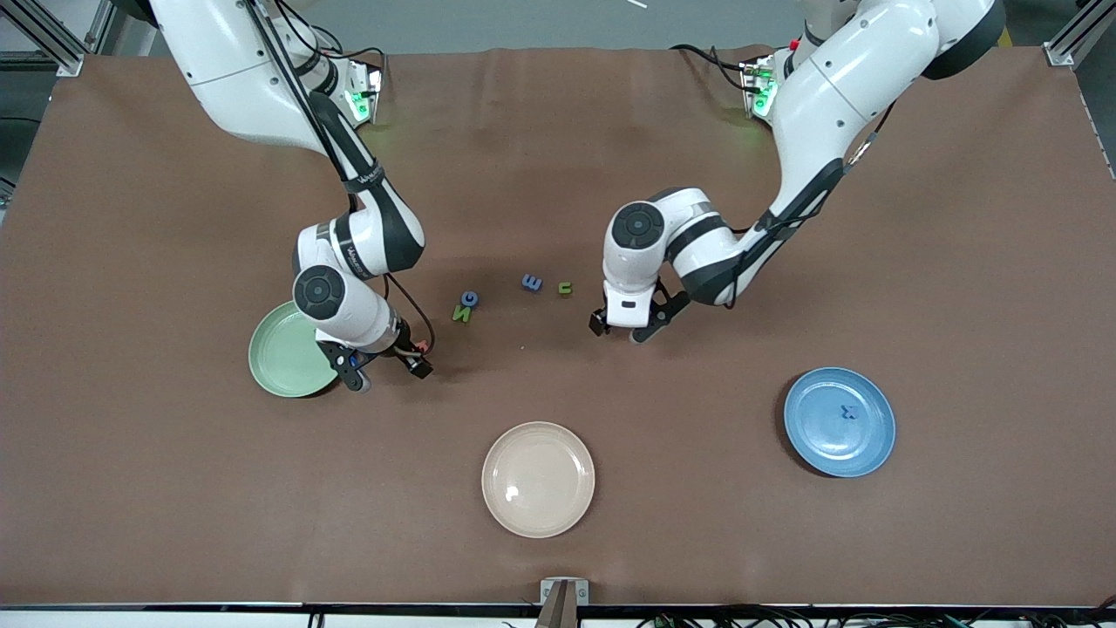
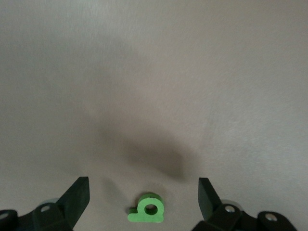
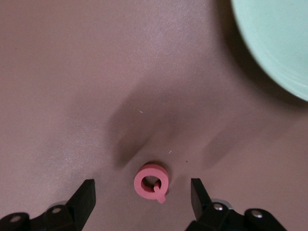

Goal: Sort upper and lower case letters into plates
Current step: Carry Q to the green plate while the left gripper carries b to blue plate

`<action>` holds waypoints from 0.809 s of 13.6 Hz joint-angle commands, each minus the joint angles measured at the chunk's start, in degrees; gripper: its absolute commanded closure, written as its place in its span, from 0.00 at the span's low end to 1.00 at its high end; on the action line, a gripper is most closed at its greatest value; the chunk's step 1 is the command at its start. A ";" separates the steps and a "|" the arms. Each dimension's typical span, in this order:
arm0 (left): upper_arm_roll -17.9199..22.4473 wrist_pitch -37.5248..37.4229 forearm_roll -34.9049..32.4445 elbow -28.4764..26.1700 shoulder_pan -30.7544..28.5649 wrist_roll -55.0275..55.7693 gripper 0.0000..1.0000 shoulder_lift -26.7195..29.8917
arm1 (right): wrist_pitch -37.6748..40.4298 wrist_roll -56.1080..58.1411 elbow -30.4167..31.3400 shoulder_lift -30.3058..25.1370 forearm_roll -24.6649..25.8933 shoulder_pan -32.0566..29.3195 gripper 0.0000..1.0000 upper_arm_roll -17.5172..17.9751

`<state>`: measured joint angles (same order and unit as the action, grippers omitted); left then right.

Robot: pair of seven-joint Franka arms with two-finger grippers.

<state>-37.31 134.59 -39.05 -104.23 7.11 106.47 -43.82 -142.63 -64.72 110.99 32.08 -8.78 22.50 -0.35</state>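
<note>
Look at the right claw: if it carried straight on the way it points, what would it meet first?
Probably the pink letter Q, lying on the table between the open right claw fingers.

Brown matte table (image 1: 558,523) fills most of the front view, faint creases across its cover. Aluminium frame posts (image 1: 52,39) stand off the table's corners toward the bases. Grey floor (image 1: 523,22) shows above the table's top edge. Black cables (image 1: 785,617) run below its near edge. Even overhead light, soft shadows.
</note>
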 commanded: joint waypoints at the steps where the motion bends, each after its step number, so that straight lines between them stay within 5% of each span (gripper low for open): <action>1: 0.40 0.93 -2.25 0.34 1.24 4.35 0.03 -1.61 | -2.03 -0.67 1.51 0.34 -0.18 1.40 0.27 -0.53; 4: 0.75 2.08 -2.25 0.95 3.17 6.73 0.09 -2.23 | -3.27 -0.67 1.69 1.23 -0.09 2.02 0.43 -0.61; 8: 0.75 1.64 -2.25 0.78 3.44 8.40 0.21 -2.23 | -3.44 -0.84 2.39 1.23 0.00 2.11 0.94 -0.62; 11: 0.75 1.46 -2.17 0.60 2.83 8.40 0.32 -2.23 | -2.31 -0.85 2.30 0.44 0.35 1.41 1.00 -0.79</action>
<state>-37.16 136.17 -40.06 -103.49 9.99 113.62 -45.85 -145.08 -64.94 111.99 33.09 -8.78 23.82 -0.45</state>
